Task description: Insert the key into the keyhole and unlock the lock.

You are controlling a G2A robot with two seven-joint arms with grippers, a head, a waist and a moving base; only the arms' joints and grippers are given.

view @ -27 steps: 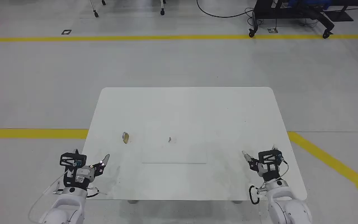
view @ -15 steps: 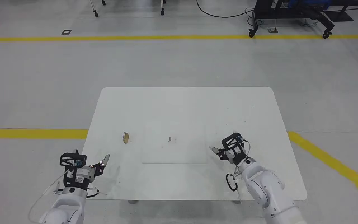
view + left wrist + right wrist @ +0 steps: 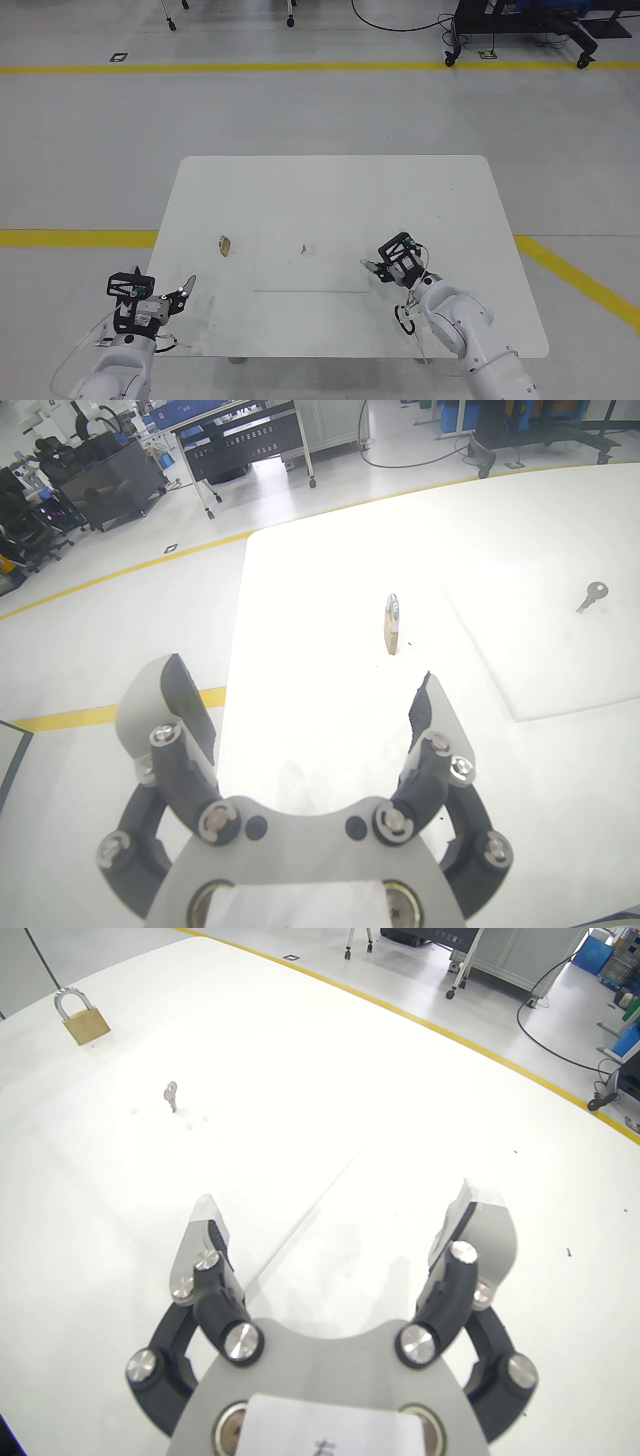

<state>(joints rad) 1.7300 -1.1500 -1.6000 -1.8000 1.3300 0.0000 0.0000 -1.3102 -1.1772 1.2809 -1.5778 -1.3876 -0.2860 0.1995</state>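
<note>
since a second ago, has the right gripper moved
Yes: the right gripper moved inward from the right edge of the table toward the key, which has stayed put.

The right end effector (image 3: 374, 256) has left the lower right corner of the counter (image 3: 330, 190). Across the top views it travels up and leftward in the frame, and it now sits just right of the frame's centre, nearer the key (image 3: 307, 249) but apart from it. Its arm now reaches diagonally over the counter's lower right part instead of hanging at the edge.
</note>
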